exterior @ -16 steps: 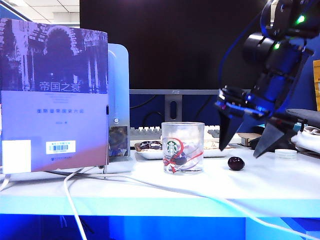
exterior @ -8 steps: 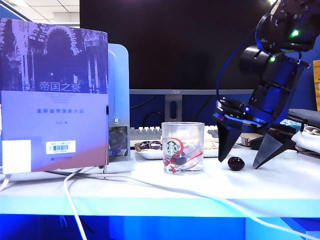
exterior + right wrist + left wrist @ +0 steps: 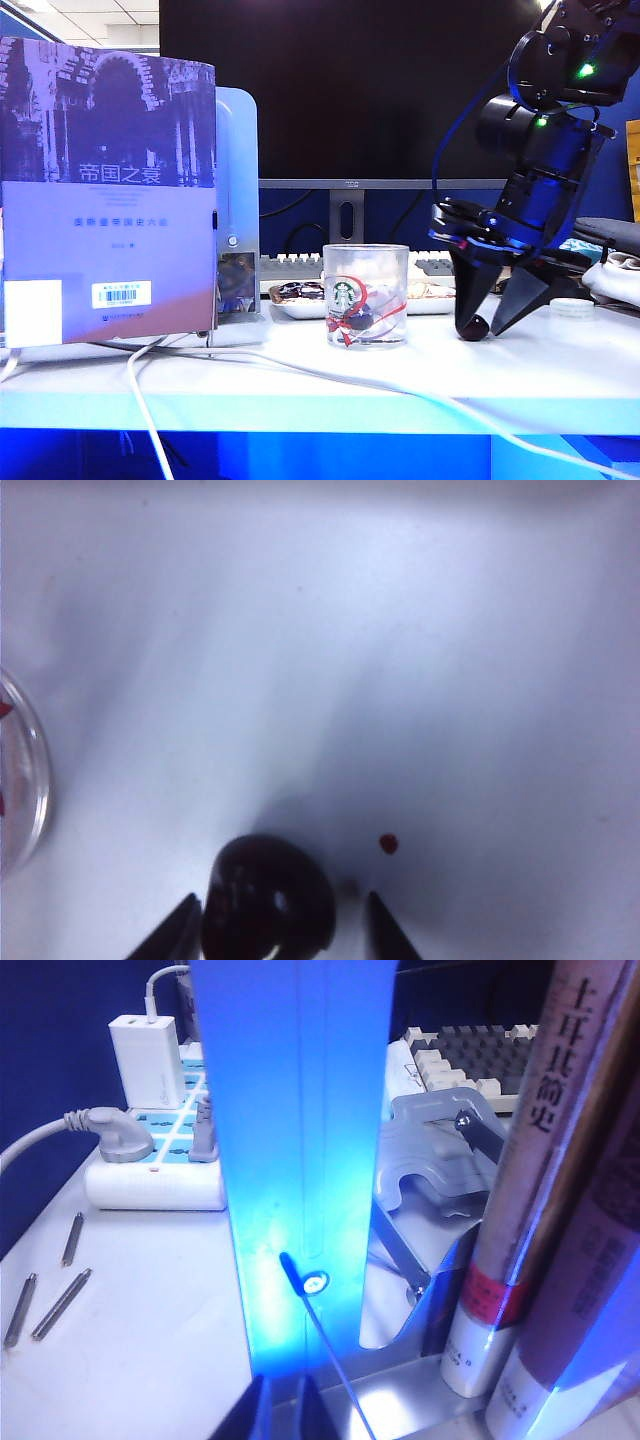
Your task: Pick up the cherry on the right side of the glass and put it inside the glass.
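I am bringing the right gripper (image 3: 487, 328) down around the small, round, glossy dark red cherry (image 3: 475, 327), which is lying on the white tabletop (image 3: 420, 385) just to the right of the short clear glass tumbler with the green logo and red ribbon swirls (image 3: 366, 295). A second ago the black fingers were hanging spread above and to the right of the fruit; now they are straddling it with their tips at table level and the gap between them is narrowing. In the right wrist view the cherry (image 3: 267, 900) is sitting between the two dark fingertips (image 3: 180, 930), closer to one than the other. A sliver of table shows on one side only, so I am judging the jaws part-closed and not yet clamped. That puts the pick-up at the pinch itself; the lift and the carry across to the glass (image 3: 22, 780) are still ahead, and a round, slick fruit could squirt out if the squeeze lands off-centre.

The right arm is reaching down steeply from the upper right of the glass, wrist tilted, fingers pointing at the table.

Off to the left, past the tall purple-covered book (image 3: 108, 190) standing left of the glass, the left gripper (image 3: 278, 1410) is parked facing a blue upright panel (image 3: 300, 1160). Only its tips show, close together; I cannot tell whether they meet.
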Controlling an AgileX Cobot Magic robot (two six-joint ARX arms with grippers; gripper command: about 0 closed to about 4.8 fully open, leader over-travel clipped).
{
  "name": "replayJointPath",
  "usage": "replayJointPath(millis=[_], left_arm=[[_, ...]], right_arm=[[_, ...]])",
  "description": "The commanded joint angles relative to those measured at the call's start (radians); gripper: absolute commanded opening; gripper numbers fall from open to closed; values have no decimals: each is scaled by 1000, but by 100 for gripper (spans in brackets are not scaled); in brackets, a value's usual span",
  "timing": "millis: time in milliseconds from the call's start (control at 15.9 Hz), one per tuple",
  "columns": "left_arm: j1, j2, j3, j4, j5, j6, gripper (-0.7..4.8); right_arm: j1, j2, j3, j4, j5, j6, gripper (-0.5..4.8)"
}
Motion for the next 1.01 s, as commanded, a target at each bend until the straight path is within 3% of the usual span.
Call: replayJointPath(millis=[63, 126, 315, 693, 1008], left_arm=[[0, -3, -1, -13, 4, -3, 53], [0, -3, -1, -13, 4, -3, 53], [0, -3, -1, -13, 4, -3, 53], [0, -3, -1, -13, 4, -3, 53], [0, -3, -1, -13, 4, -3, 53]], right_arm=[[1, -4, 3, 5, 2, 0, 197], [1, -4, 3, 6, 2, 0, 197], [1, -4, 4, 12, -1, 0, 113], [1, -5, 49, 21, -41, 6, 113], [1, -10, 226, -148, -40, 5, 116]])
